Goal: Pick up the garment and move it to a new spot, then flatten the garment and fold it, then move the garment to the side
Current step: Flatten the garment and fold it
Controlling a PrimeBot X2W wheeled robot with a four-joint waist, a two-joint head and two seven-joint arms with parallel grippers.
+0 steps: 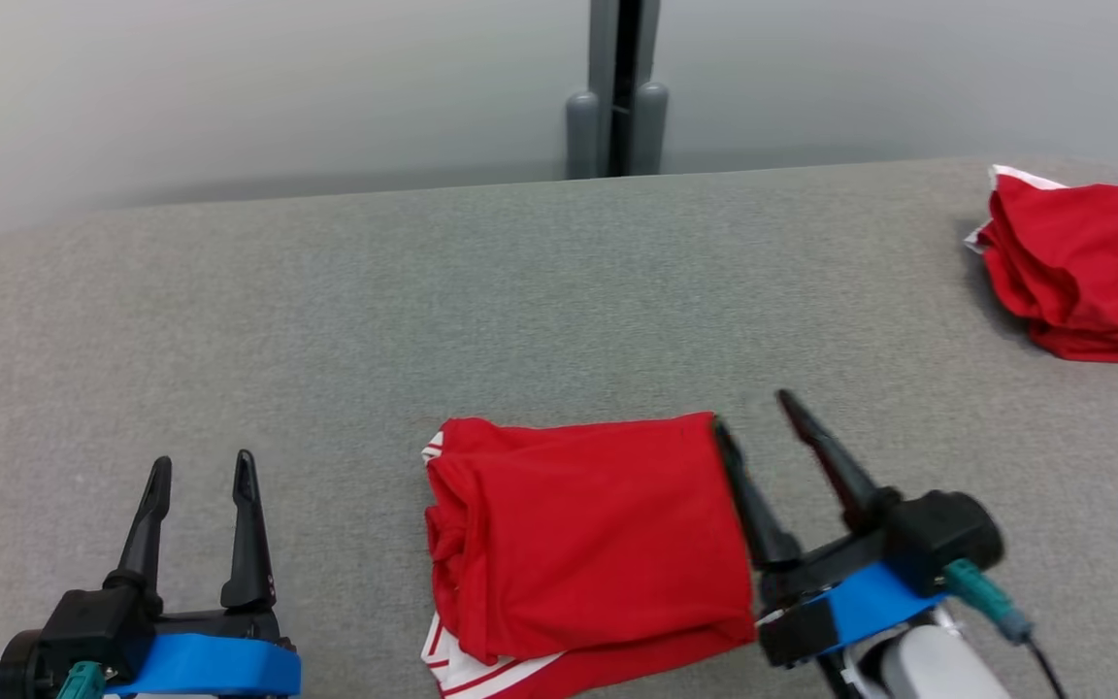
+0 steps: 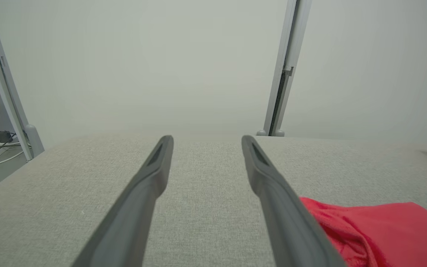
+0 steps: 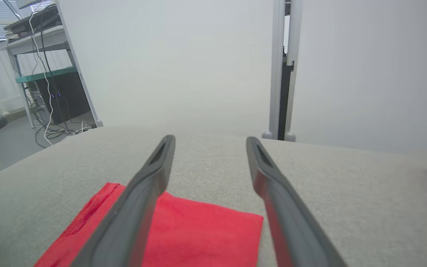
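Note:
A red garment (image 1: 588, 534) with white trim lies folded into a rough rectangle at the near middle of the grey table (image 1: 326, 320). My right gripper (image 1: 751, 419) is open at the garment's right edge, its left finger over the far right corner, nothing held. In the right wrist view the garment (image 3: 184, 233) lies flat beneath the open right gripper (image 3: 209, 144). My left gripper (image 1: 202, 470) stands open at the lower left, well apart from the cloth. The left wrist view has the left gripper (image 2: 207, 142) open over bare table, with the garment (image 2: 376, 230) at the lower right.
A second, crumpled red garment (image 1: 1083, 272) with white trim sits at the table's far right corner. A grey post (image 1: 617, 87) stands behind the table's far edge against a pale wall. Shelving with cables (image 3: 39, 74) stands off to the left of the table.

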